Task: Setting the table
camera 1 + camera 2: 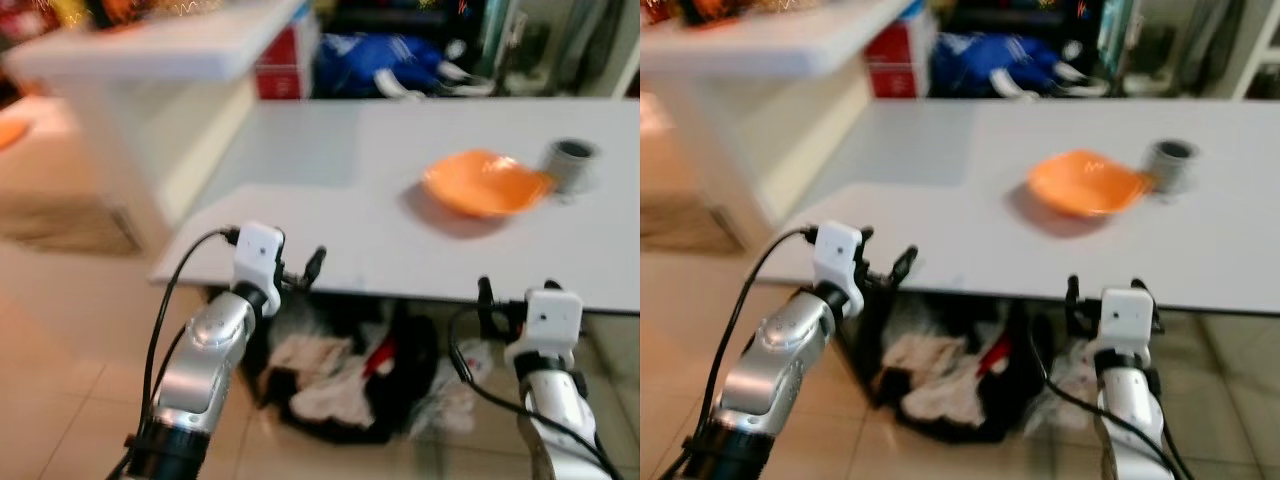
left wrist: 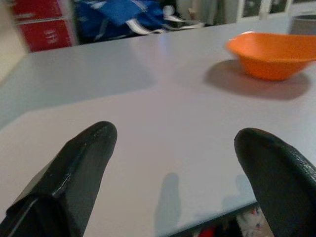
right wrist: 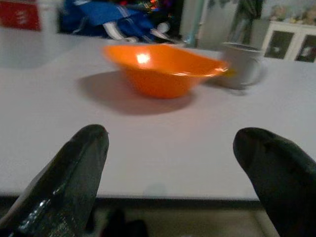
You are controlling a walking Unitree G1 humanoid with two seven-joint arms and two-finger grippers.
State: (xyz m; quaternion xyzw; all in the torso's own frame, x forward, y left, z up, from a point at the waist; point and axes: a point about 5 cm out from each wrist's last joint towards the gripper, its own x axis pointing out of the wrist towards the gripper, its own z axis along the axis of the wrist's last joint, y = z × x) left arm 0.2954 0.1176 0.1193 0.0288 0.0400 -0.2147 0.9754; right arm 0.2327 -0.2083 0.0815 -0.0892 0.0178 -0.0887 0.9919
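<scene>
An orange bowl (image 1: pixel 485 182) sits on the pale grey table (image 1: pixel 330 240), toward its right side. A grey mug (image 1: pixel 572 165) stands just right of the bowl, close to its rim. My left gripper (image 1: pixel 300 268) hovers open at the table's near edge, left of the bowl, with nothing between its fingers. My right gripper (image 1: pixel 517 290) is also open, just in front of the near edge and roughly in line with the bowl. In the right wrist view the bowl (image 3: pixel 163 69) and mug (image 3: pixel 242 64) lie straight ahead of the open fingers (image 3: pixel 74 173).
A white counter (image 1: pixel 150 50) stands at the far left beside the table. Red boxes (image 1: pixel 285 60) and a blue bag (image 1: pixel 380 60) lie behind the table. Under the table sits a dark heap of cloths (image 1: pixel 340 385) on the tiled floor (image 1: pixel 60 330).
</scene>
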